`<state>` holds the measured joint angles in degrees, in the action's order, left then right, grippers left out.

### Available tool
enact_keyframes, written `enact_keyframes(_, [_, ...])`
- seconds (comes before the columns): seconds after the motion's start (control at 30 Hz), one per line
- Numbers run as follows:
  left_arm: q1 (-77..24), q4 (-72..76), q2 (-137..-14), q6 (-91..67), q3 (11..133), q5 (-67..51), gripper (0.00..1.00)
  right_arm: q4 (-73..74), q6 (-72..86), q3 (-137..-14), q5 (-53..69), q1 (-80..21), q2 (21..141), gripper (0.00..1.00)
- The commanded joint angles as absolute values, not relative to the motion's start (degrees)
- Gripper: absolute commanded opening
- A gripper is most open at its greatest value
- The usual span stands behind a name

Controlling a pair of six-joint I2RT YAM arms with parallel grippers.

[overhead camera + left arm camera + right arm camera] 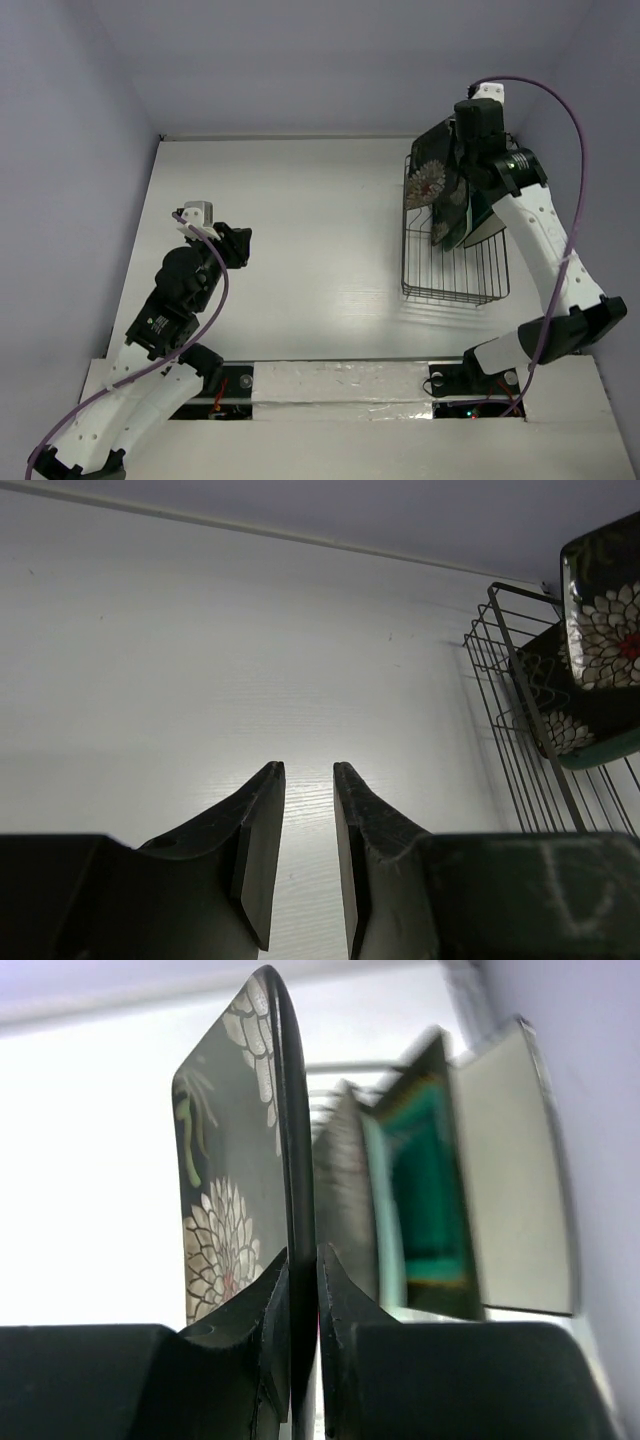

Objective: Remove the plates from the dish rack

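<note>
The dish rack (455,262) stands at the right of the table, also in the left wrist view (512,715). My right gripper (462,150) is over its far end, shut on the rim of the black plate (433,180) with white-red flowers. That black plate (228,1160) stands on edge between my right gripper's jaws (303,1260). Behind it stand a pale mint plate (373,1210), a teal plate (425,1190) and a cream-white plate (515,1170). My left gripper (240,245) hovers over the table's left, open (308,770), holding nothing.
The rack's near half (458,280) holds only wire prongs. A purple cable (560,110) loops off the right wrist. White walls close in on the table's far edge (290,137) and both sides.
</note>
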<state>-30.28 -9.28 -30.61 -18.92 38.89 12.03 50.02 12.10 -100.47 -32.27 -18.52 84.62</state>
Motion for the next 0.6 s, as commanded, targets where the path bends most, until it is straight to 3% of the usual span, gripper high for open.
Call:
enact_keyframes(0.0, [-30.41, -6.68, -29.97, -18.37, 38.94, 11.87, 0.23, 35.01, 16.95, -102.23, -25.35, -22.32, 79.81, 0.00])
enact_keyframes(0.2, [-30.41, -6.59, -28.92, -18.54, 38.76, 11.87, 0.23, 17.18, 30.13, -97.21, -7.94, -29.16, 86.55, 0.00])
enact_keyframes(0.57, [-30.41, -7.21, -26.02, -18.81, 38.58, 11.87, 0.23, -3.50, 47.89, -106.17, -0.89, -35.07, 113.63, 0.00])
